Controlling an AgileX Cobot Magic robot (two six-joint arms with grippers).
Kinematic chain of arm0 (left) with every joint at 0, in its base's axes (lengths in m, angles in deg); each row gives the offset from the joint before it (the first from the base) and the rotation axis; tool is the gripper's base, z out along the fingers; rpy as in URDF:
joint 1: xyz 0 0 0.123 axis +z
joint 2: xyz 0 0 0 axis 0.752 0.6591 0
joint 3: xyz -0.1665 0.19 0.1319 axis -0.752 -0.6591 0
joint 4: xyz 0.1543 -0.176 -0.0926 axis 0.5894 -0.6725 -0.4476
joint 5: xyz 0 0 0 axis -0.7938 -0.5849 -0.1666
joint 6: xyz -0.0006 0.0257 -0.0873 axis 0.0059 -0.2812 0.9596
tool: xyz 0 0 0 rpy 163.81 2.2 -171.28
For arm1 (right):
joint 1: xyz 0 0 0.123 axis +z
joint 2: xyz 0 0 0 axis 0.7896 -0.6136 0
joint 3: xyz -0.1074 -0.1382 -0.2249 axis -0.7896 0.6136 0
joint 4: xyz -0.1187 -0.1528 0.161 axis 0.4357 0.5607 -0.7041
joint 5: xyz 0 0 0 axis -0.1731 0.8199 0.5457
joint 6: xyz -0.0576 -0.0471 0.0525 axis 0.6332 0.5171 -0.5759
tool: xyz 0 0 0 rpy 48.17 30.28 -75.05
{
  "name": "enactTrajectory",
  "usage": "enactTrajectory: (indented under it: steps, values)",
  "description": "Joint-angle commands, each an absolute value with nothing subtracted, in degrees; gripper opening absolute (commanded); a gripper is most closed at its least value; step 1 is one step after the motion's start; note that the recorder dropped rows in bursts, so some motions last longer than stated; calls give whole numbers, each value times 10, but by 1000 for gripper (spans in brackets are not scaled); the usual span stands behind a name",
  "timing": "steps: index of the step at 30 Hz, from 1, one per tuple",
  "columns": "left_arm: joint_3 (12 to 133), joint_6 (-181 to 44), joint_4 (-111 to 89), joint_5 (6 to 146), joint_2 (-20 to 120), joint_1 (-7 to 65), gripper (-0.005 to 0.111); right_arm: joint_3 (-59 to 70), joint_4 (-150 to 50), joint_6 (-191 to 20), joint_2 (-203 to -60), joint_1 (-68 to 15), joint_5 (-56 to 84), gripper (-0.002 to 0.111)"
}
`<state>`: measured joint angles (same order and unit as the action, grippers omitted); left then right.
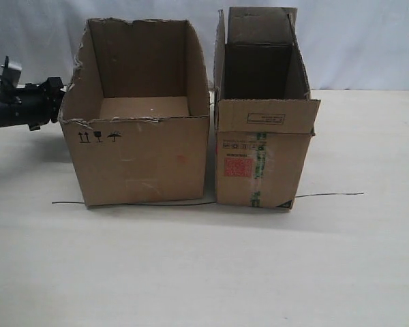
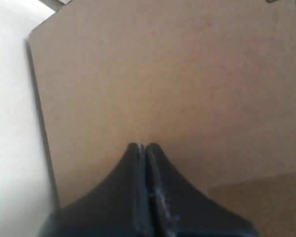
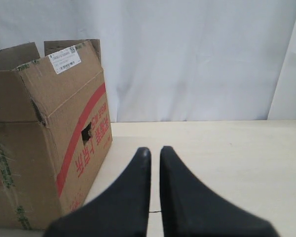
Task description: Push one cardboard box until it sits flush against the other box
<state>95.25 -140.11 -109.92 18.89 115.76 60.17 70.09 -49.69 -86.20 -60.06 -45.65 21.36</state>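
The wide cardboard box (image 1: 140,160) with a ragged rim and black symbols stands left of centre. The other box (image 1: 259,160), narrower with flaps, a red label and green tape, stands just to its right, and a thin gap shows between them. My left gripper (image 2: 145,145) is shut, its tips resting against the wide box's plain outer wall (image 2: 163,74); in the exterior view its arm (image 1: 27,105) meets that box's left side. My right gripper (image 3: 154,149) holds nothing, its fingers almost together, beside the other box's red-striped side (image 3: 39,138). It is outside the exterior view.
A thin black wire (image 1: 327,195) lies on the pale table (image 1: 204,272), running under both boxes. A white curtain (image 1: 368,41) hangs behind. Bare tabletop stretches in front of the boxes and to their right.
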Motion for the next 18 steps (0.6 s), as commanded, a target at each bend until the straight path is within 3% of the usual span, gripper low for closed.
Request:
enactTrajectory:
  steps: [1,18]
  values:
    - [966,-1408,-1107,189,1157,581,0,703,-498,-862,-599,-454,213,5]
    - [973,-1426,-1107,214,1149,584,0,703,-498,-862,-599,-454,213,5]
